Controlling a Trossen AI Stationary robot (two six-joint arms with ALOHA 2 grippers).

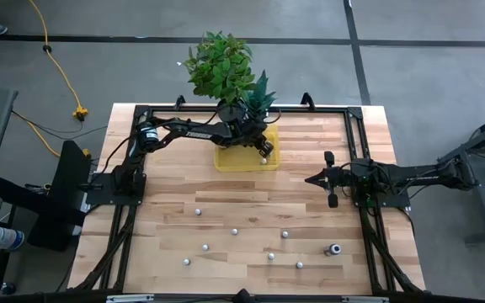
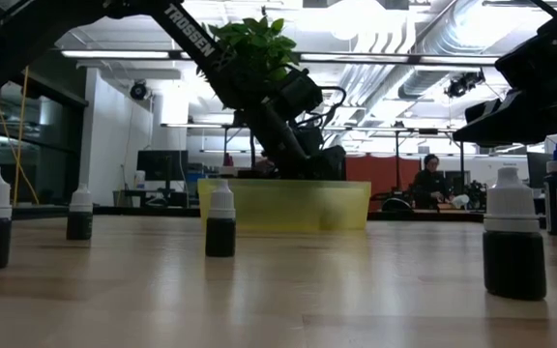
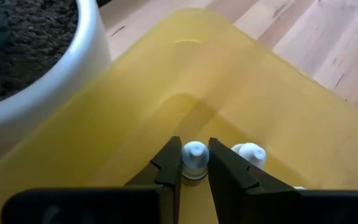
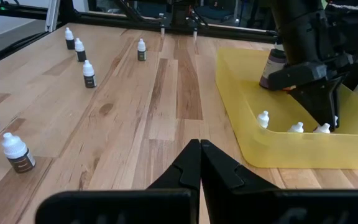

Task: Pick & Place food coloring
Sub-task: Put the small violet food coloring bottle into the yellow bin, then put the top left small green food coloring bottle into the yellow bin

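Wooden table [image 1: 251, 210] sits under both arms, with a concrete floor all around it and an office room behind. Using the yellow tray [image 1: 230, 160] at the far middle of the table as the landmark: the left arm reaches across from the tray's left, and the left hand [image 3: 195, 167] is down inside the tray with its fingers [image 3: 166, 165] pinched around a small white-capped food coloring bottle [image 3: 195, 157], cap poking up between them. A second white cap [image 3: 248, 153] lies in the tray right beside that one. Two potted plants [image 1: 226, 67] stand at the tray's far side, and a white pot [image 3: 48, 87] touches the tray wall.

On the near side of the tray, loose bottles [image 1: 234, 231] are scattered across the boards, well apart from the left hand, with one darker bottle [image 1: 334, 249] off toward the near right.

Right of the tray, the right hand [image 4: 200, 163] waits low over bare wood, fingers shut together and holding nothing. A person [image 2: 428, 184] sits far back in the room.
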